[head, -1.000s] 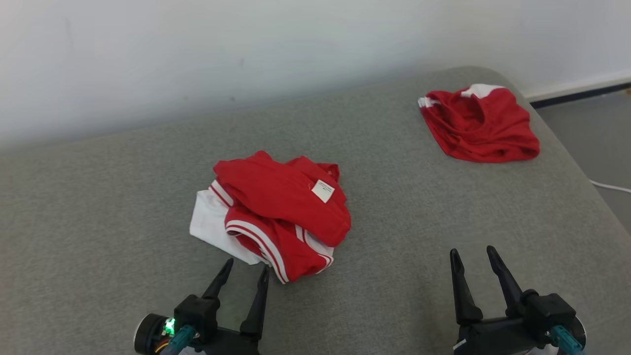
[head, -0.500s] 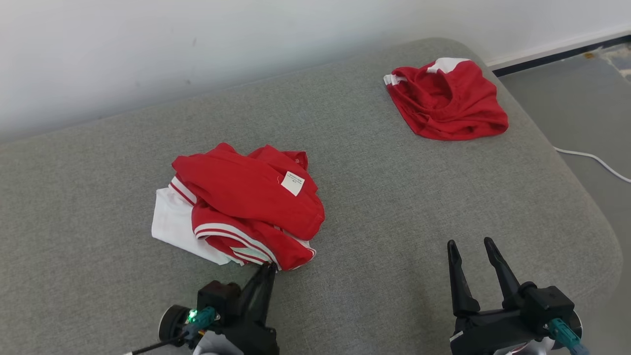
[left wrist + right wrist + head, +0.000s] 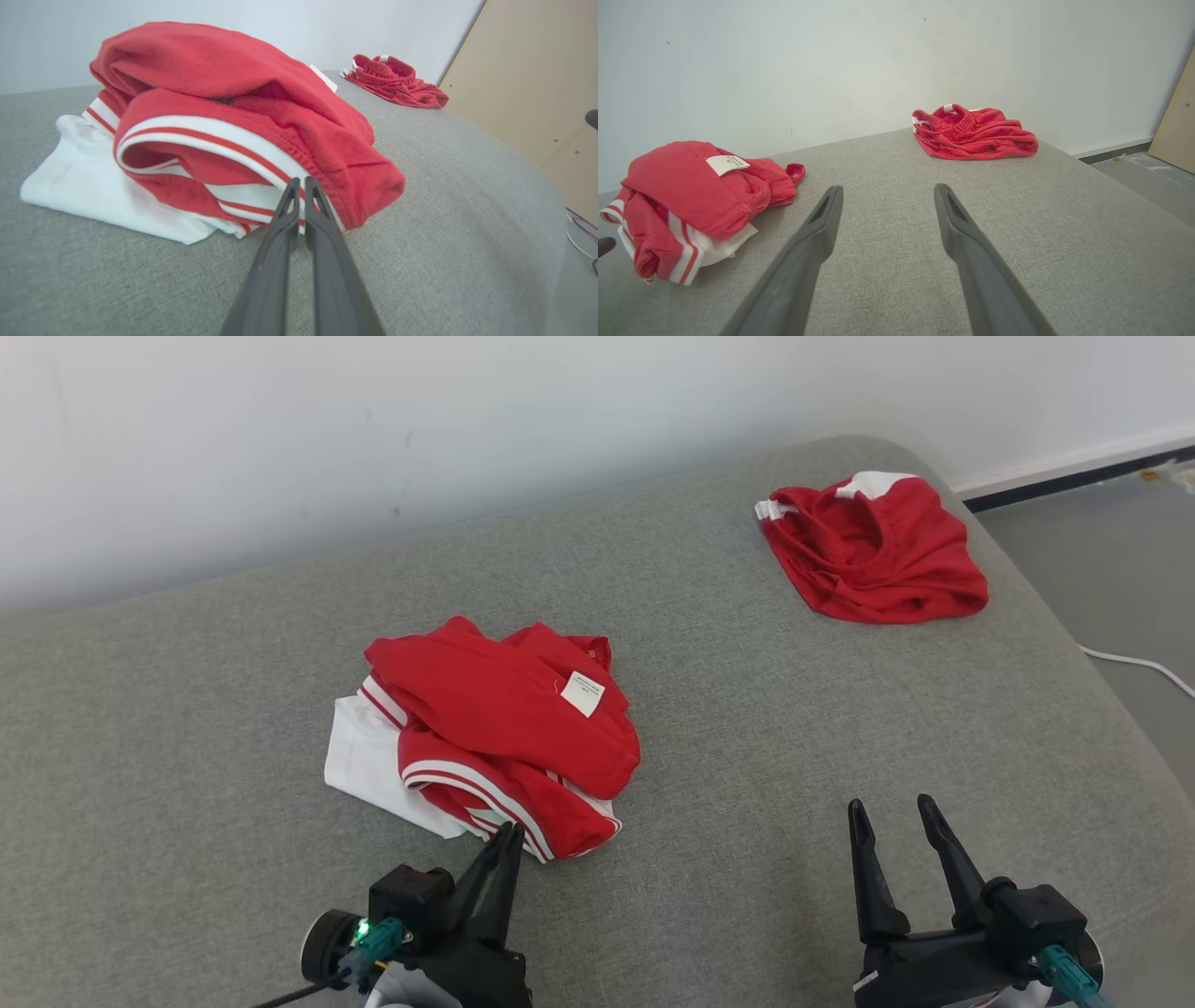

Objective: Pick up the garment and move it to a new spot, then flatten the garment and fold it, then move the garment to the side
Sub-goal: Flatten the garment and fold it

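Grey fabric surface [image 3: 840,728] below plain white wall [image 3: 373,429], grey floor [image 3: 1092,560] beside

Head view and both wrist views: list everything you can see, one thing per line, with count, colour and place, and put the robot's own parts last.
striped garment: one, red with white stripes and a white part, crumpled mid-cushion
label: one, white, on top of the striped garment
second garment: one, red with white trim, bunched at the cushion's far right corner
cushion: one, grey, under both garments
wall: one, white, behind the cushion
floor: grey, right of the cushion
cable: one, white, on the floor
wooden panel: one, pale tan, at the right of the left wrist view
left gripper: one, dark, shut, tips at the striped garment's near hem
right gripper: one, dark, open, over bare cushion
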